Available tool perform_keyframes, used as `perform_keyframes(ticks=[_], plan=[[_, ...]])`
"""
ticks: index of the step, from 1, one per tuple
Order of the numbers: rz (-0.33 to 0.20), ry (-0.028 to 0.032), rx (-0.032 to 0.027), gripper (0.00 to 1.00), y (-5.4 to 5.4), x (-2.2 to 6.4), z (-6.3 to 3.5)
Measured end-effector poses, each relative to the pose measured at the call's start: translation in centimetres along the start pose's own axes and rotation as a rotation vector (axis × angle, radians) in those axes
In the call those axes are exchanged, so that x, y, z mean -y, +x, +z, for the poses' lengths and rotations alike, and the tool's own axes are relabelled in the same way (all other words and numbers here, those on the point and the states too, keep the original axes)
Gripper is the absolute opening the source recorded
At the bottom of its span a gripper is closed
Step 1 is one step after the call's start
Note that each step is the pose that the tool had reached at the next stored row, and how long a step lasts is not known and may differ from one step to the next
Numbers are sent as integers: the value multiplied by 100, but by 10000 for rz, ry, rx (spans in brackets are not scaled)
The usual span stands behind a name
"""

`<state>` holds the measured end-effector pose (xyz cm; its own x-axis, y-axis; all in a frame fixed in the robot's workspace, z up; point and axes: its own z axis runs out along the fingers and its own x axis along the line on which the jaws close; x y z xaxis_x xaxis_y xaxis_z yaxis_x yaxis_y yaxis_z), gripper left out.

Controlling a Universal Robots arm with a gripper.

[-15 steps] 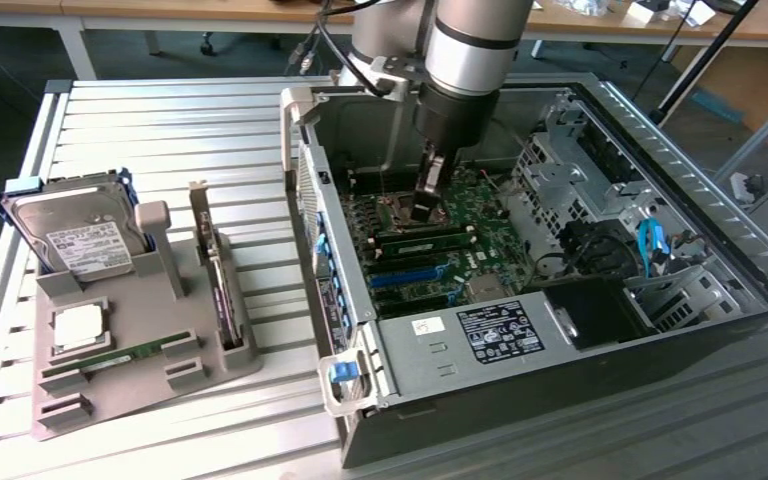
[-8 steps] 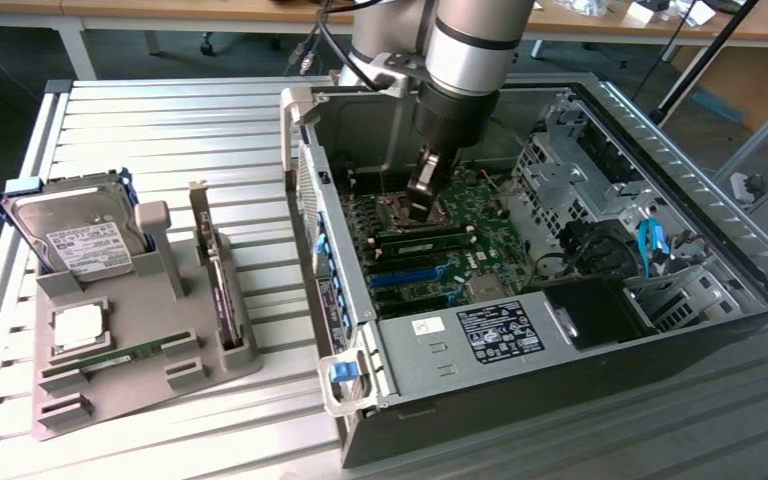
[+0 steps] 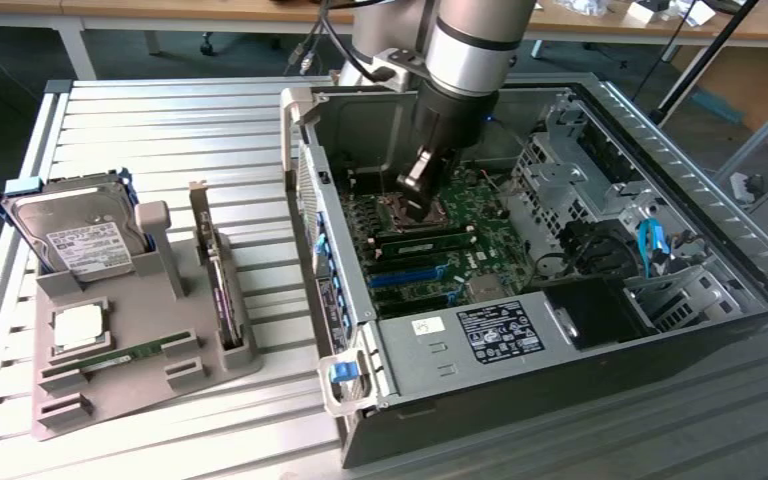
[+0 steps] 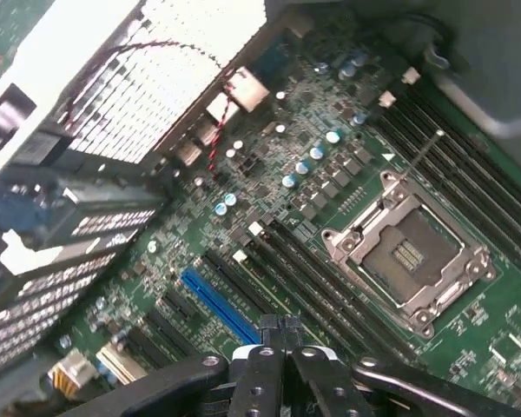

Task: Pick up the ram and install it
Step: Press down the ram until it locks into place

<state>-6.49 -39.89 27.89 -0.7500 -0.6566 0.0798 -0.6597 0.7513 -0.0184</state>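
1. We see the gripper [image 3: 424, 205] reaching down inside the open computer case [image 3: 704, 180], low over the motherboard [image 3: 491, 245], just above the processor socket [image 3: 404, 210] and the memory slots [image 3: 424, 240] beside it.
2. In the wrist view the gripper's fingers [image 4: 282, 334] are pressed together, with no gap between their tips, and nothing shows between them.
3. A ram [image 3: 431, 238] stick lies seated in a slot next to the socket, just under the gripper (a second thin green stick [image 3: 128, 355] rests in the grey holder tray [image 3: 144, 390] on the table, well apart from the case).
4. Room to move is tight: the case's rear wall [image 3: 307, 200] rises on the exterior view's left of the arm, the drive cage [image 3: 564, 160] and cables stand on the exterior view's right, and the grey power supply [image 3: 504, 335] closes the near end.
5. The top of the case is open, so the arm comes in from above.
6. In the tray a hard drive [image 3: 77, 235] stands upright near an expansion card [image 3: 217, 285].
7. The power supply carries a white label [image 3: 500, 333]; we cannot read its print, nor the drive's sticker.
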Motion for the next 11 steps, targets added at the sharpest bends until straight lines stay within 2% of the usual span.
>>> perform_keyframes(ticks=[11], plan=[[2563, -206, -47, 11, 0, 0, 0]])
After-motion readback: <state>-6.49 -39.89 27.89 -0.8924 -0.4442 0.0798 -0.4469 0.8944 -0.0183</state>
